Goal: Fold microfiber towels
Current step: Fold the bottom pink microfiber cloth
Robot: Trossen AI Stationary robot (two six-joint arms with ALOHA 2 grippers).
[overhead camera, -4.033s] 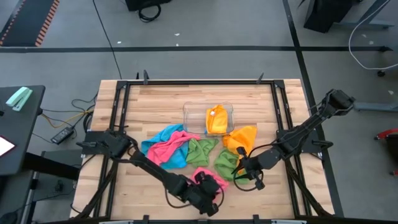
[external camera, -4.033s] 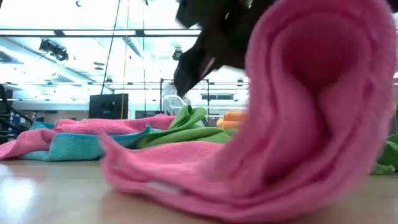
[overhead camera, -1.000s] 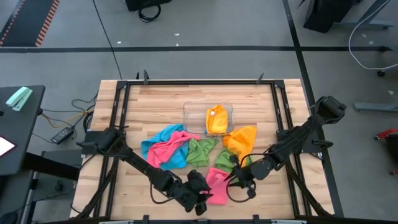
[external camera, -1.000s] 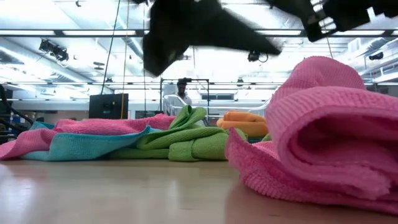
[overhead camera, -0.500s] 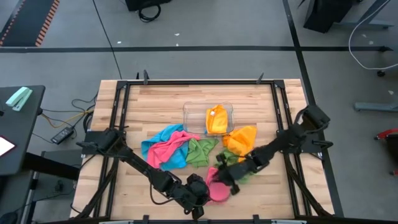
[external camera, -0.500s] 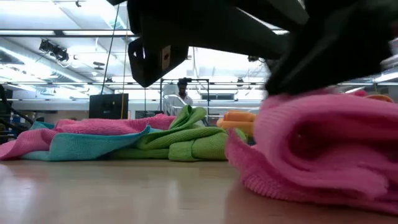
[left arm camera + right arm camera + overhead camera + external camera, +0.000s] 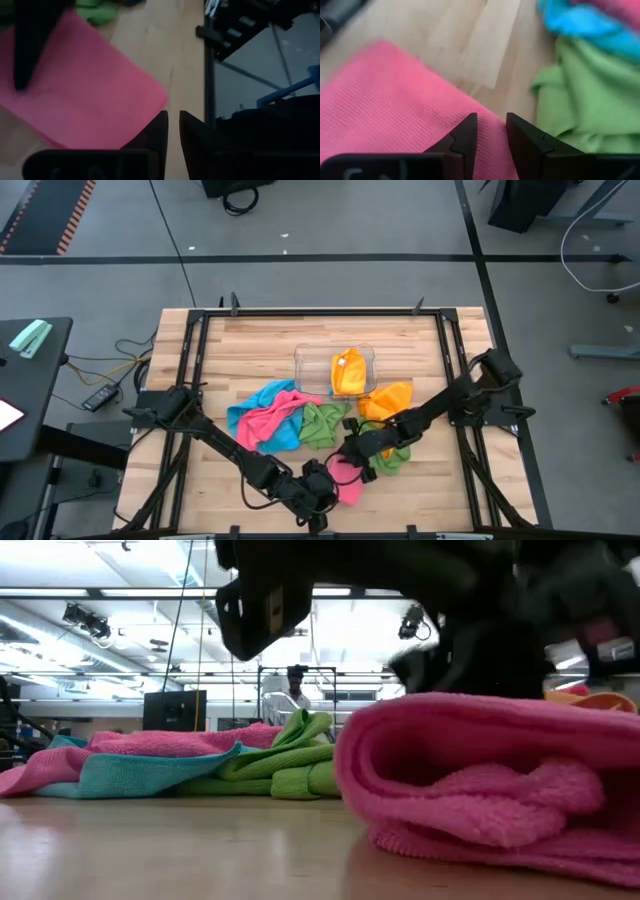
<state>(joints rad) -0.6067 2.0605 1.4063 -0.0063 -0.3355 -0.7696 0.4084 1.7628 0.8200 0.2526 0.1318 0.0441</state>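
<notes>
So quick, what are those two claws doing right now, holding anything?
Left gripper: fingers nearly together at the pink towel's edge; a grip cannot be told.
Right gripper: narrowly open over the pink towel; a grip cannot be told.

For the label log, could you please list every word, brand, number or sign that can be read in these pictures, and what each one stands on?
No text can be read in any view.
Sticker on the dark arm part in the low view: too blurred to read.
Pale tag on the orange towel in the tray: too small to read.
Striped floor mat: a pattern only, no words.
</notes>
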